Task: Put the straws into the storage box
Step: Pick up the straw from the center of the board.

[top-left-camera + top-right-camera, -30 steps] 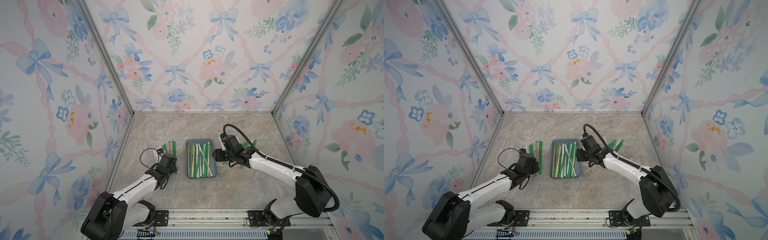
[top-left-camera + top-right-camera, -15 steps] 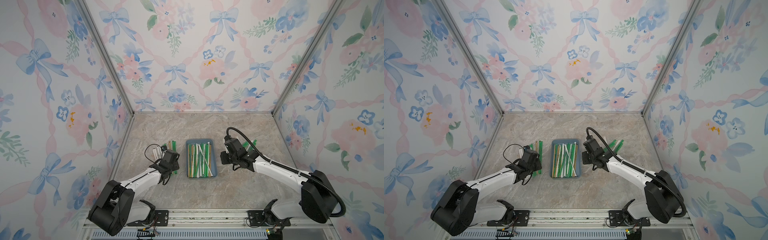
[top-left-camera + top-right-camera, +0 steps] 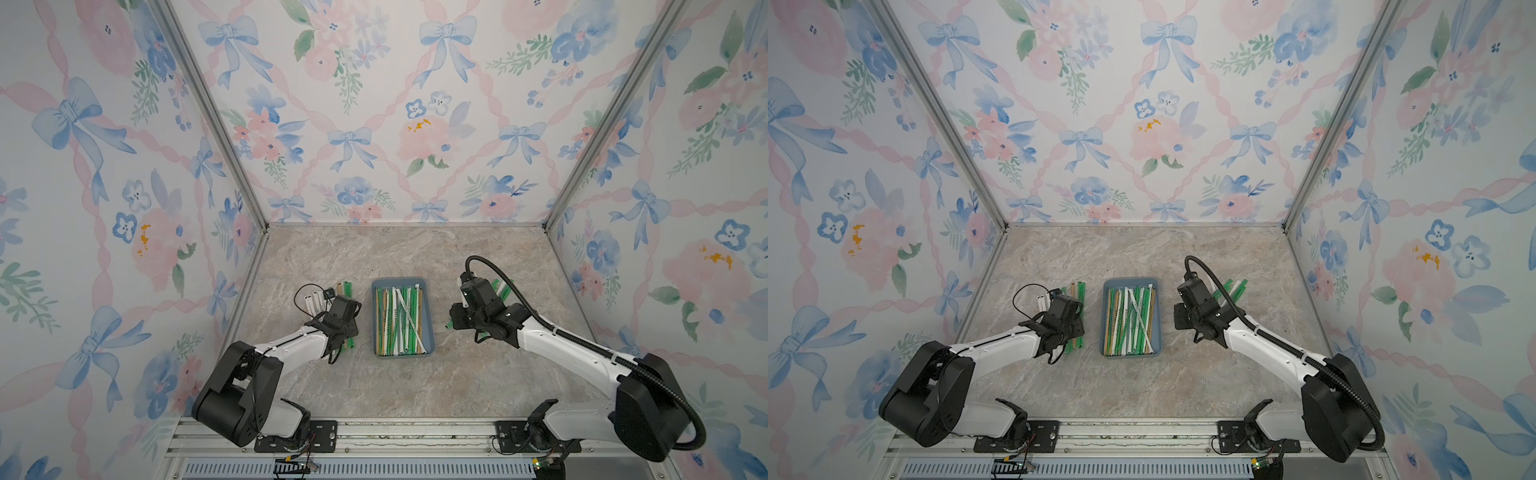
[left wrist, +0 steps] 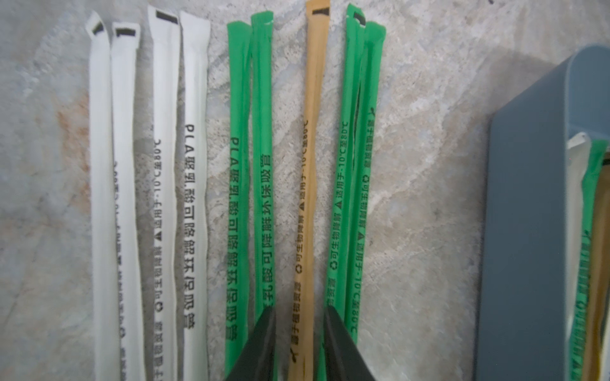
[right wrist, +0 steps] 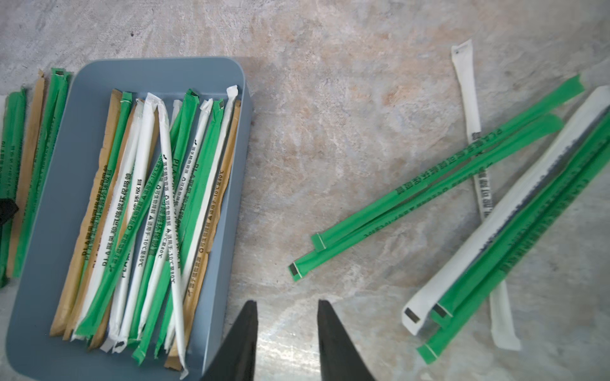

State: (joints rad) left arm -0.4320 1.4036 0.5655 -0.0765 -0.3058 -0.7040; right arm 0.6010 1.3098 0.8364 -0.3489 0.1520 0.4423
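Tan straw sits between the half-open jaws of the left pincer, not pinched yet; I'd guess it's next for the storage box, at 3 o'clock from that neat row. Right pincer gapes empty over bare worktop, loose straws at the box's 3 o'clock. Wrappers read "PLA" and "-10°C".

The white straw and green straw wrappers read "PLA" with Chinese characters (printing runs sideways); the tan straw shows "-10°C".
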